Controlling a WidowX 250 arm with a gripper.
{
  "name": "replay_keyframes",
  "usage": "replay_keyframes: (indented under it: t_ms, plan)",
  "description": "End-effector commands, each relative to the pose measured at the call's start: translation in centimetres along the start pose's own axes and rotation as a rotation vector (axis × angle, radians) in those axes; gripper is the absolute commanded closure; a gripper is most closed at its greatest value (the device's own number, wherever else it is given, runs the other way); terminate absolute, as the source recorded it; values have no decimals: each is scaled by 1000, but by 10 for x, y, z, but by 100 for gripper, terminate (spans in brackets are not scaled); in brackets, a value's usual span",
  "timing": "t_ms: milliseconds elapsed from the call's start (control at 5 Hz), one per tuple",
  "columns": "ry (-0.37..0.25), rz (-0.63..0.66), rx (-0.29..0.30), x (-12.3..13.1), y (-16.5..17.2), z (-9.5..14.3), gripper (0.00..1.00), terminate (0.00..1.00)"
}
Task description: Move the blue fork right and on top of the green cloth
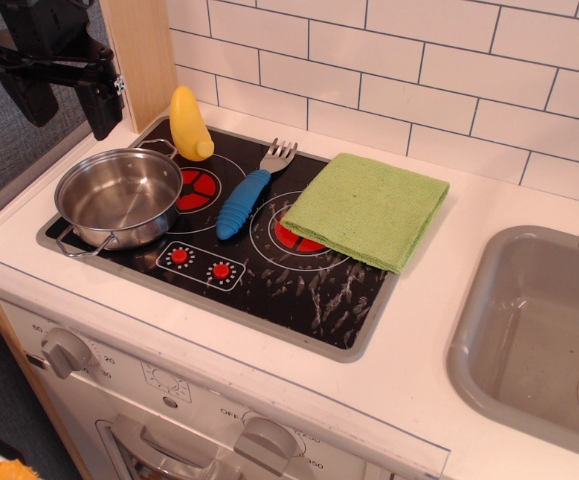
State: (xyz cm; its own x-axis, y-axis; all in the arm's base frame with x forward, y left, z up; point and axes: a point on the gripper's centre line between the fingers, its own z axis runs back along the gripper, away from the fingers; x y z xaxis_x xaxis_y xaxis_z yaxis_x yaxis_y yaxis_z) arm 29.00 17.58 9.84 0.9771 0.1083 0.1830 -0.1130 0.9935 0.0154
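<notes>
The blue fork lies on the black stovetop between the pot and the cloth, grey tines pointing to the back. The green cloth lies folded on the right burner, just right of the fork and apart from it. My gripper hangs high at the upper left, above and left of the pot, far from the fork. Its two black fingers point down with a gap between them and hold nothing.
A steel pot sits on the left burner. A yellow banana-shaped toy stands at the stove's back left. A grey sink is at the right. A white tiled wall runs behind. Oven knobs line the front.
</notes>
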Motion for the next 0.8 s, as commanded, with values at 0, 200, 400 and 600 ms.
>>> replay_keyframes:
  t_ms: [0, 200, 400, 600]
  plan:
    - [0, 0, 0, 0, 0, 0, 0, 0]
    - [-25, 2, -33, 6, -30, -6, 0, 0]
    - [-32, -49, -31, 12, -73, -6, 0, 0]
    - [-4, -23, -18, 18, -100, -17, 0, 0]
